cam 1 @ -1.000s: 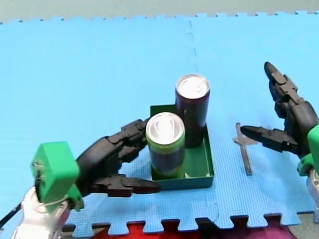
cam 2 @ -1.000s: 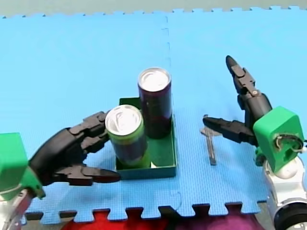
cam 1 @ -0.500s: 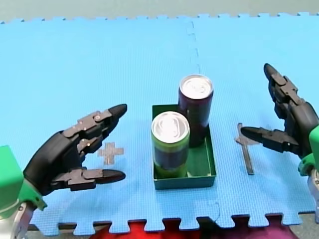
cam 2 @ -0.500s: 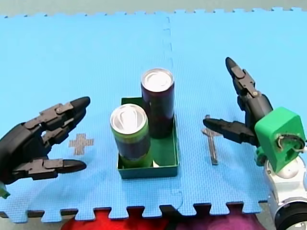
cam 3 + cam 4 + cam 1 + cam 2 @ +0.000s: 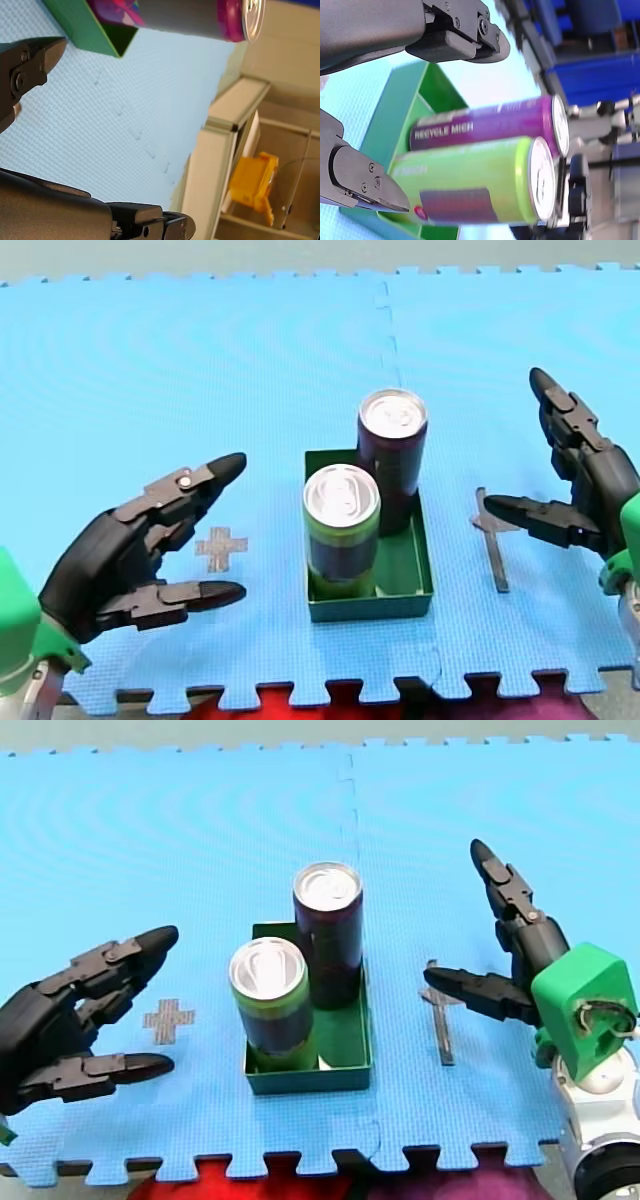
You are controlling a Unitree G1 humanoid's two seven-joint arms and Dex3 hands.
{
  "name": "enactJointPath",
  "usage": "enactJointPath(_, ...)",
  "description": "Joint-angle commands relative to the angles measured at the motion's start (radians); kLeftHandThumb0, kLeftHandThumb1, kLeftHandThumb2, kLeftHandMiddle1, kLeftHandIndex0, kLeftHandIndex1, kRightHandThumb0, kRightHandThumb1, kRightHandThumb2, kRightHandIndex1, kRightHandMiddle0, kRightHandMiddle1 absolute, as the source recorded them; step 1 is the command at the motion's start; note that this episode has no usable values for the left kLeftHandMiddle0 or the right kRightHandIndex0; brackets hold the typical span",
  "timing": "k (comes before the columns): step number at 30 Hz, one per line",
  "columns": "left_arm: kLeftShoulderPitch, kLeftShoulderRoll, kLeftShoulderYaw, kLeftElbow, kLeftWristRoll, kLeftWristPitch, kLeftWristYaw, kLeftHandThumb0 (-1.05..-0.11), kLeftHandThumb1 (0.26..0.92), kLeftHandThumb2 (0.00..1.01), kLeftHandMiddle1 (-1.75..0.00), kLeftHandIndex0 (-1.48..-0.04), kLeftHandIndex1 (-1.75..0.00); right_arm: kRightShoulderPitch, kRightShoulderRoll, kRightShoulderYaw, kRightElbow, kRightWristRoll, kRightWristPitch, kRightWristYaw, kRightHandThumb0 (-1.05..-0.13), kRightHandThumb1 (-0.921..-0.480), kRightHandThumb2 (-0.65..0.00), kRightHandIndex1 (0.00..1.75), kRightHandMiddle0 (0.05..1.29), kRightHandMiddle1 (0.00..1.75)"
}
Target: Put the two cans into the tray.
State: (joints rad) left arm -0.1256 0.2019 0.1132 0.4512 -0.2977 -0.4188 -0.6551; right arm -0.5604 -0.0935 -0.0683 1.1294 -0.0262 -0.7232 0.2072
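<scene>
While the green can (image 5: 341,532) and purple can (image 5: 392,458) stand in the tray (image 5: 370,606), I see the left hand (image 5: 125,560) empty near a cross mark (image 5: 221,548), the right hand (image 5: 580,490) empty beside a grey strip (image 5: 495,565).

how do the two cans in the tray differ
The green can is lime with a dark band; the purple can is dark purple. The green can stands at the tray's near end, the purple can at its far end. Both stand upright; the left hand and right hand, empty, flank the tray.

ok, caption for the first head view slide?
Green can and purple can stand in the green tray; left hand, right hand open either side.
</scene>
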Motion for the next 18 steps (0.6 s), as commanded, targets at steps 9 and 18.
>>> enactJointPath(9, -0.140, -0.057, 0.156, 0.316, -0.158, -0.138, -0.084, -1.048, 0.785, 0.00, -0.04, -0.40, -0.02, -0.003, -0.001, 0.000, -0.004, 0.001, 0.003, -0.002, -0.600, -0.764, -0.001, 0.00, 0.15, 0.00)
enactJointPath(18, -0.195, -0.068, 0.230, 0.444, -0.205, -0.170, -0.107, -1.003, 0.685, 0.00, -0.02, -0.45, -0.02, 0.004, 0.005, 0.003, -0.011, 0.002, -0.001, 0.004, -0.623, -0.773, -0.003, 0.00, 0.15, 0.00)
